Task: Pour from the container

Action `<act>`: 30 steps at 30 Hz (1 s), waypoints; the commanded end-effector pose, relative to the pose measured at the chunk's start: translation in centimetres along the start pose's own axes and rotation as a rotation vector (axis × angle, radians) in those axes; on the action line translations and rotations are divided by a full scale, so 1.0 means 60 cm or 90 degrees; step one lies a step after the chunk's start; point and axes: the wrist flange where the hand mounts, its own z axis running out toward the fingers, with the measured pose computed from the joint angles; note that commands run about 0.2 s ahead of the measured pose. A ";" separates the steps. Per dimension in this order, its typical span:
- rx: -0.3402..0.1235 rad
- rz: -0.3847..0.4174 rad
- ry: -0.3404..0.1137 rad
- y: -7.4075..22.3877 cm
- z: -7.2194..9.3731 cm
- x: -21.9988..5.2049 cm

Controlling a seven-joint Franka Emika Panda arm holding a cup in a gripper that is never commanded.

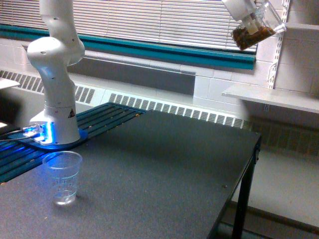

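Observation:
The container [255, 29], a clear smooth-walled vessel with brown nut-like bits at its bottom, hangs high at the top right of the exterior view, tilted. My gripper [249, 19] is shut on it, with most of the hand cut off by the frame's top edge. A tapered, ridged clear plastic cup [63, 178], lit blue, stands upright on the dark table near its front left, far below and to the left of the container. It looks empty.
The arm's white base [56, 119] stands at the table's left on a blue-lit mount. The dark table [164, 174] ends at its right edge near a black leg [242, 199]. A white shelf [271, 97] juts from the wall at right.

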 end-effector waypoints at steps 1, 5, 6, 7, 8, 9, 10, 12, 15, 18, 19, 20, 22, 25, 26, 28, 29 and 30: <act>-0.002 -0.008 0.006 -0.004 -0.003 0.002; -0.006 0.005 0.014 0.016 -0.002 0.015; -0.007 0.005 0.015 0.017 -0.003 0.015; -0.006 0.002 0.013 0.019 -0.003 0.015; -0.003 0.000 0.010 0.021 -0.003 0.015; -0.002 -0.003 0.014 0.024 -0.004 0.017; -0.002 -0.007 0.016 0.027 -0.005 0.019; -0.002 -0.013 0.013 0.036 -0.007 0.023; 0.003 -0.015 0.017 0.053 -0.009 0.028; -0.003 -0.027 0.022 0.080 -0.016 0.041; -0.004 -0.029 0.022 0.090 -0.018 0.045; -0.007 -0.032 0.024 0.101 -0.021 0.050; -0.012 -0.032 0.027 0.123 -0.027 0.057; -0.030 -0.034 0.041 0.164 -0.043 0.075; -0.036 -0.034 0.047 0.174 -0.048 0.080; -0.049 -0.033 0.057 0.200 -0.059 0.089; -0.056 -0.033 0.060 0.216 -0.066 0.094; -0.061 -0.034 0.063 0.227 -0.071 0.097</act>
